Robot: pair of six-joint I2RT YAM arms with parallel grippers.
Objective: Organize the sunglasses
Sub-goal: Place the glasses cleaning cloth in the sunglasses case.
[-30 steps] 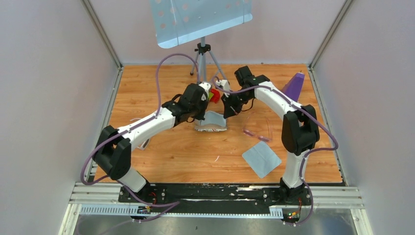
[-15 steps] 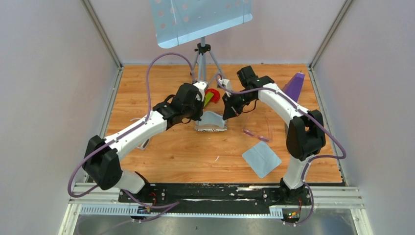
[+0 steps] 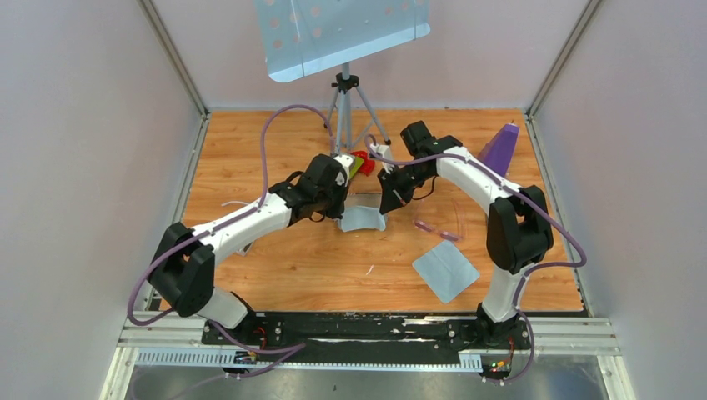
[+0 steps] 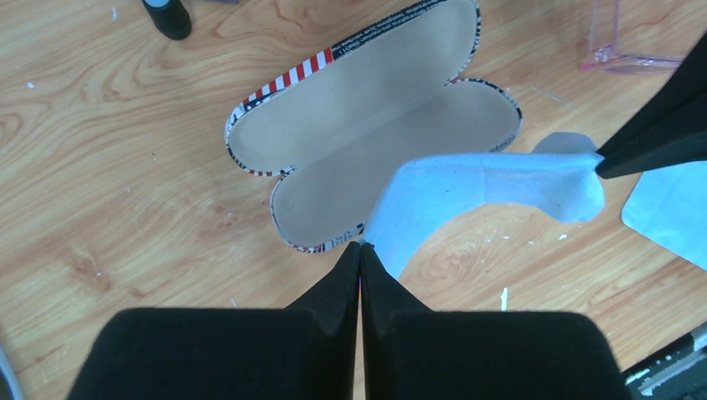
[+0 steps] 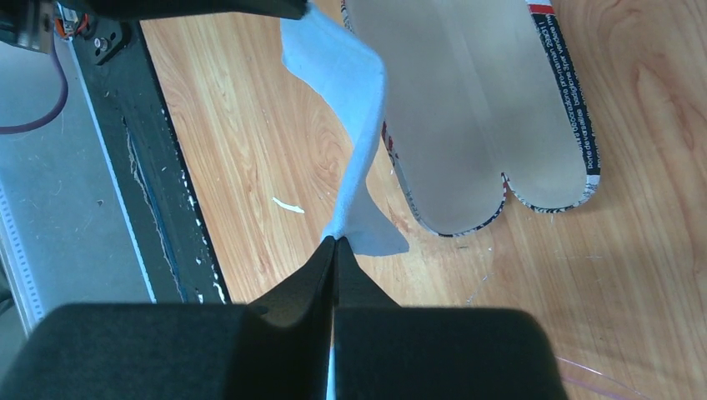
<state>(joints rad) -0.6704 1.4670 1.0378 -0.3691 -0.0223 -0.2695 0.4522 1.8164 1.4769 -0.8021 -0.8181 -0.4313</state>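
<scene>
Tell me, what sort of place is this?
Probably a robotics test booth: a left arm and right arm bolted at the edge of a wooden table, plain walls around it, a tripod behind.

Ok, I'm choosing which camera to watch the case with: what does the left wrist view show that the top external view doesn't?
Clear in the left wrist, not in the top: the open case, pale lining and striped rim. Only the top: the purple cone and the perforated panel. Both: the cloth pinched between the left pincer and right pincer, the sunglasses, and a second cloth lying flat.
</scene>
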